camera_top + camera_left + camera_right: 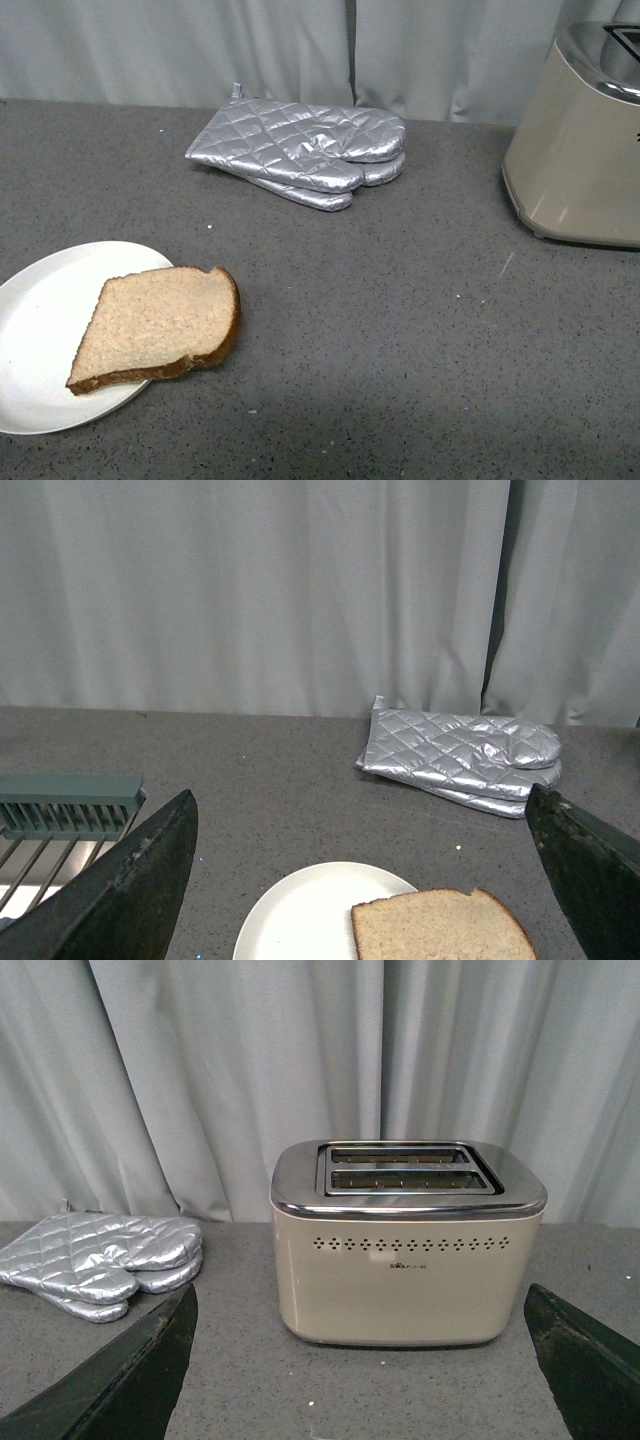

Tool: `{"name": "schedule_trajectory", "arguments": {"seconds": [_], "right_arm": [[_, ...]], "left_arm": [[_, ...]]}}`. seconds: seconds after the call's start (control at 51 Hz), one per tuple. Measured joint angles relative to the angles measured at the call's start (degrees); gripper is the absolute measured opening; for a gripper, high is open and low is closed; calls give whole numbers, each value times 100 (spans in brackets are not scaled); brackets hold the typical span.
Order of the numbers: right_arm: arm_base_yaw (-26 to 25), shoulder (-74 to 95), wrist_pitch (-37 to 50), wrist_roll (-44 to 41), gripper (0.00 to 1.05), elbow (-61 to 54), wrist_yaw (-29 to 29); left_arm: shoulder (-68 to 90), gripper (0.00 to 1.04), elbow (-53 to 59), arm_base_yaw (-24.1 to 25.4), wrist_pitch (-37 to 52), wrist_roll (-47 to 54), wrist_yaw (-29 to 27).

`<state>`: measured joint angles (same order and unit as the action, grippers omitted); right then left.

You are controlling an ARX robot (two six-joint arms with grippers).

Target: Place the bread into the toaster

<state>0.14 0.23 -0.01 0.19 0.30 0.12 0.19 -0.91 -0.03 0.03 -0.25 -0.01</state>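
Front view has the bread [160, 325] nearest, low on the left. The single brown slice lies flat on a round white plate [40, 330], crust facing the camera and rounded top edge pointing right. Its right part hangs past the plate's rim over the grey speckled bench [400, 350]. Farther back, near the middle, a pair of silver quilted oven mitts [300, 150] lies stacked on the bench. The toaster [575, 150] stands at the far right, well apart from the bread. It is beige with a shiny top and is partly cut off by the picture's edge. A pale curtain [200, 50] hangs behind everything. Neither arm shows in this view.

Left wrist view shows the left gripper [360, 798] released, its two dark fingers [130, 890] spread wide and grasping nothing. The plate [300, 915] and a corner of the bread [440, 925] lie just ahead of it, between the fingers. The oven mitts [460, 755] are farther off near the curtain [250, 590]. A grey-green slatted rack [70, 800] sits at the side.

Right wrist view shows the right gripper [360, 1295] likewise released, its fingers [130, 1375] wide apart. The toaster [405, 1280] stands upright straight ahead on the bench [240, 1380], its two top slots facing up. The oven mitts [100, 1260] lie beside it, against the curtain [220, 1070].
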Motion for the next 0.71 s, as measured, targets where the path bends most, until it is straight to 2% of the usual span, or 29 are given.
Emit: {"name": "schedule_trajectory", "arguments": {"seconds": [0.706], "right_arm": [[0,0,0,0,95,0,0]], "left_arm": [[0,98,0,0,0,0,0]]}}
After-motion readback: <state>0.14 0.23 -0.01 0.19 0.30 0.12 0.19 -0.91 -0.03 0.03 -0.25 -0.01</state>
